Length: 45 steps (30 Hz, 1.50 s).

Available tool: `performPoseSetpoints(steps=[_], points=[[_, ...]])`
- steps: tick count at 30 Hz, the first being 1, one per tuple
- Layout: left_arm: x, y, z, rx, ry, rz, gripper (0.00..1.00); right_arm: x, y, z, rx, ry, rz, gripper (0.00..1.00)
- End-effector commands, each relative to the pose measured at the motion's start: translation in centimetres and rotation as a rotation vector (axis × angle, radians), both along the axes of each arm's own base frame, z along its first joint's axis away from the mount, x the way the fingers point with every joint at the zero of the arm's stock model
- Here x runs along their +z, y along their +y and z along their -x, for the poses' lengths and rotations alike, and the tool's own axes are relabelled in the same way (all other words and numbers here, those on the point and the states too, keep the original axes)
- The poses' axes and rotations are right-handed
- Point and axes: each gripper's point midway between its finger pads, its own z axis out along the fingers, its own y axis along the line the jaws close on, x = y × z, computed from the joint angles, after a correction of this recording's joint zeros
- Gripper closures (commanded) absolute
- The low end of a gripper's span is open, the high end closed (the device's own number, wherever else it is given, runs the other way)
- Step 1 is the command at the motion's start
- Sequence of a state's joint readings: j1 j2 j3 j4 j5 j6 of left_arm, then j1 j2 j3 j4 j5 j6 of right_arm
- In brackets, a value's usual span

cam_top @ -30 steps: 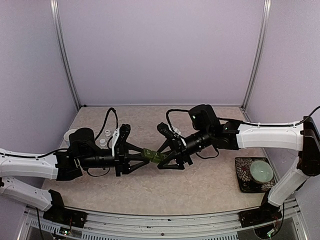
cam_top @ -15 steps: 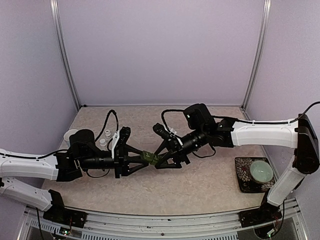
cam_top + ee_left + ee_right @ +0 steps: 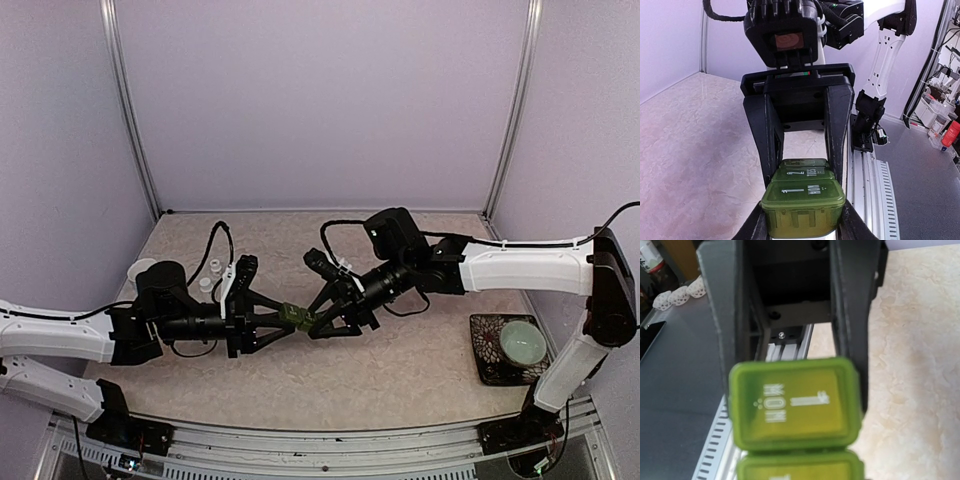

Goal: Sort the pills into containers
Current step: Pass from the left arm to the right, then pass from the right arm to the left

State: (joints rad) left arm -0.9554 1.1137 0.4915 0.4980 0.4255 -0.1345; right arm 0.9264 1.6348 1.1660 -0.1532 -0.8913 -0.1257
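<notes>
Pill box point(image 3: 802, 205) is held over the bench point(image 3: 400, 370), gripped at its MON end by the left end effector point(image 3: 286, 318). Its length runs to the right end effector point(image 3: 804, 167), which grips the far end.

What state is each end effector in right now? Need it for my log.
Left end effector: closed on the pill box.
Right end effector: closed on its far end.

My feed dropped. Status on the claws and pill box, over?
Left claw shut on pill box. Right claw shut on its far end. Lids shut. Bowl well aside.
</notes>
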Motion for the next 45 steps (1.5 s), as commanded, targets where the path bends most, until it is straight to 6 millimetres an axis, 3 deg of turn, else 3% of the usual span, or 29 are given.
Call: performPoseSetpoints(steps=[1, 8, 13, 17, 23, 29, 40, 45], points=[[1.2, 0.3, 0.1, 0.009, -0.036, 0.044, 0.68, 0.8, 0.6, 0.2, 0.003, -0.007, -0.011, 0.74], [1.3, 0.3, 0.2, 0.007, -0.031, 0.058, 0.63, 0.7, 0.7, 0.0, -0.004, -0.003, -0.006, 0.75], [1.3, 0.2, 0.3, -0.002, -0.030, 0.056, 0.49, 0.7, 0.7, -0.1, -0.009, -0.002, -0.005, 0.75], [1.2, 0.3, 0.4, -0.006, -0.031, 0.054, 0.48, 0.8, 0.7, -0.1, -0.010, -0.004, -0.006, 0.75], [1.1, 0.1, 0.5, -0.017, -0.028, 0.051, 0.63, 0.9, 0.7, -0.1, -0.011, -0.001, -0.007, 0.75], [1.2, 0.1, 0.4, -0.015, -0.034, 0.050, 1.00, 1.3, 0.8, -0.1, -0.009, -0.003, -0.014, 0.75], [1.1, 0.5, 0.7, -0.014, -0.049, 0.031, 1.00, 4.6, -0.3, -0.1, 0.003, 0.012, -0.119, 0.80], [1.4, 0.7, 0.7, -0.008, -0.059, 0.034, 1.00, 4.6, -0.1, -0.1, 0.009, 0.025, -0.114, 0.80]])
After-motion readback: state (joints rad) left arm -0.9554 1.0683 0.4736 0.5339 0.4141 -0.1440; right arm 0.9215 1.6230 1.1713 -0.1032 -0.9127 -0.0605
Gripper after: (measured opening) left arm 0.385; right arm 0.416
